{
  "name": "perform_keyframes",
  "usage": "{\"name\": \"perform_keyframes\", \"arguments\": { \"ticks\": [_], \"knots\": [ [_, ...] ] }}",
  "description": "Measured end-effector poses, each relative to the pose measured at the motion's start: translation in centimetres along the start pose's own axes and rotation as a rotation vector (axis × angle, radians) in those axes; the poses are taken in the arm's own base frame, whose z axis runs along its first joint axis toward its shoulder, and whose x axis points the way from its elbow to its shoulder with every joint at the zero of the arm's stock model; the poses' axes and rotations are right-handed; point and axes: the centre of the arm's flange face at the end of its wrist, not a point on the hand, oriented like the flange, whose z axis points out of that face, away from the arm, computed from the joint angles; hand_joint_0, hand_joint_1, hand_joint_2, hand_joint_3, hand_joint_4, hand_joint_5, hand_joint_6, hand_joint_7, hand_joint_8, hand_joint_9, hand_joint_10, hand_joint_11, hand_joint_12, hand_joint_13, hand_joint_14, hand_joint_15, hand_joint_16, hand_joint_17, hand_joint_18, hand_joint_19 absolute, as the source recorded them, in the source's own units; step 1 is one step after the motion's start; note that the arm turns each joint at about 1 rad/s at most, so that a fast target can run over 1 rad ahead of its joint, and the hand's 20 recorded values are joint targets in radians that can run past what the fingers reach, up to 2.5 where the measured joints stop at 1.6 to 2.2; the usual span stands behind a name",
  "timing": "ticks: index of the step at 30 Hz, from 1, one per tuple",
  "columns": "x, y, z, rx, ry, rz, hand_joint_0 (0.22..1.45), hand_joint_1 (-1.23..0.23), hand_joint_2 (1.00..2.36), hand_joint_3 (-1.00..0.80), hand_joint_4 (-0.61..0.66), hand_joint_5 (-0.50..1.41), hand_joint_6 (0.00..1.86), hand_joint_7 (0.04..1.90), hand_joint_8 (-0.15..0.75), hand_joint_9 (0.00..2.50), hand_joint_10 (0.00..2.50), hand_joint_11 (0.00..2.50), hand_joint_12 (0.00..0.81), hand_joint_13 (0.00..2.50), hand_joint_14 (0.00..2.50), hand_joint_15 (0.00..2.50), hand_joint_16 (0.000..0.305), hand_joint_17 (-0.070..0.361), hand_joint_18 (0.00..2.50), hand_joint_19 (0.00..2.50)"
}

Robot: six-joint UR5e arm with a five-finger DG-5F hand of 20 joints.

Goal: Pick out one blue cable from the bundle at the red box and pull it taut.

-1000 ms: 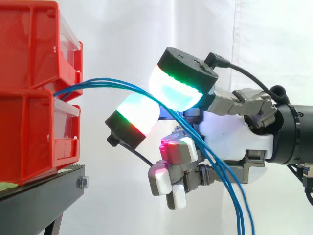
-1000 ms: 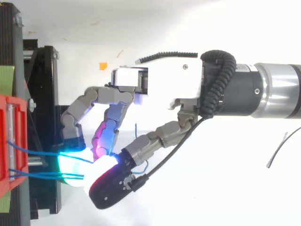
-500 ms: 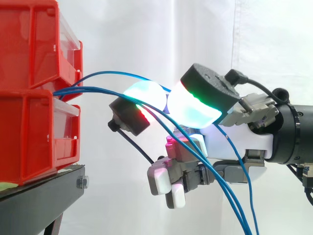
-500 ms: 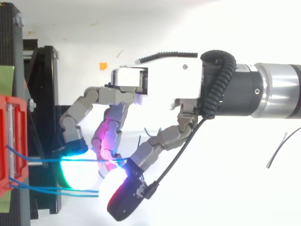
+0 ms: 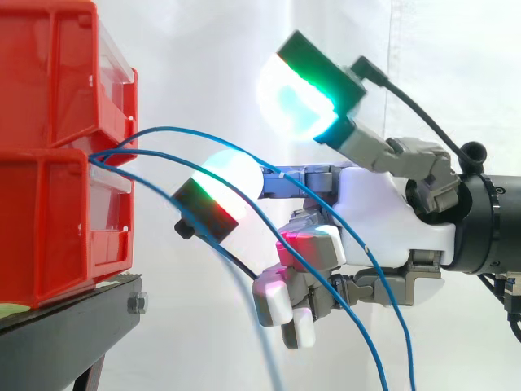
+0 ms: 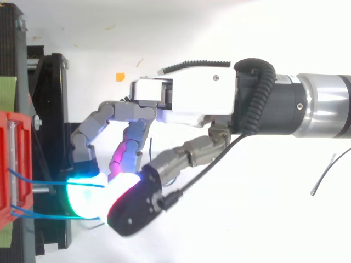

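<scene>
Blue cables come out between the two stacked red bins and arc to the right, then hang down past my hand. One cable runs over the outstretched finger near its base; another passes below it. That finger's glowing pad faces up and away from the bins, a short gap away. The thumb pad is lifted high above it, touching no cable. The lower fingers curl under the palm, with no cable in them. From above, three cables run from the bin to the glowing pads of my hand.
The bins rest on a black stand at the left, with a white curtain behind. In the top view an orange mark lies on the white floor and a loose dark wire piece lies at the right.
The thumb has swung up off the outstretched finger, breaking the pinch. The cables have slipped out from between the pads and sagged lower. The arm has stayed in place.
</scene>
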Motion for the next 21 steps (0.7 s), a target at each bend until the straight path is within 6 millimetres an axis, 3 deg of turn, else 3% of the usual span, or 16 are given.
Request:
{"name": "perform_keyframes", "arguments": {
  "ticks": [3, 5, 13, 21],
  "knots": [
    [-0.02, -0.01, 0.0, 0.0, 0.0, 0.0, 0.57, -0.32, 1.0, -0.5, -0.05, -0.08, 0.84, 0.88, 0.281, 1.32, 0.03, 0.77, 0.324, 1.03, 0.02, 0.54, 0.046, 0.103, 0.89, 0.72],
    [-0.03, 0.0, 0.0, 0.0, 0.0, 0.0, 0.58, -0.41, 1.0, -0.49, -0.03, -0.08, 0.84, 0.9, 0.292, 1.32, 0.03, 0.78, 0.324, 1.02, 0.02, 0.54, 0.046, 0.104, 0.88, 0.74],
    [-0.02, 0.02, 0.0, 0.0, 0.0, 0.0, 0.57, -0.51, 1.02, -0.26, 0.01, -0.08, 0.86, 0.93, 0.322, 1.32, 0.03, 0.79, 0.344, 1.03, 0.02, 0.53, 0.05, 0.113, 0.9, 0.72],
    [0.0, 0.0, -0.01, 0.001, 0.0, 0.0, 0.57, -0.6, 1.01, -0.19, 0.04, -0.09, 0.89, 0.86, 0.348, 1.32, 0.03, 0.8, 0.38, 1.05, 0.02, 0.52, 0.057, 0.129, 0.96, 0.67]
  ]
}}
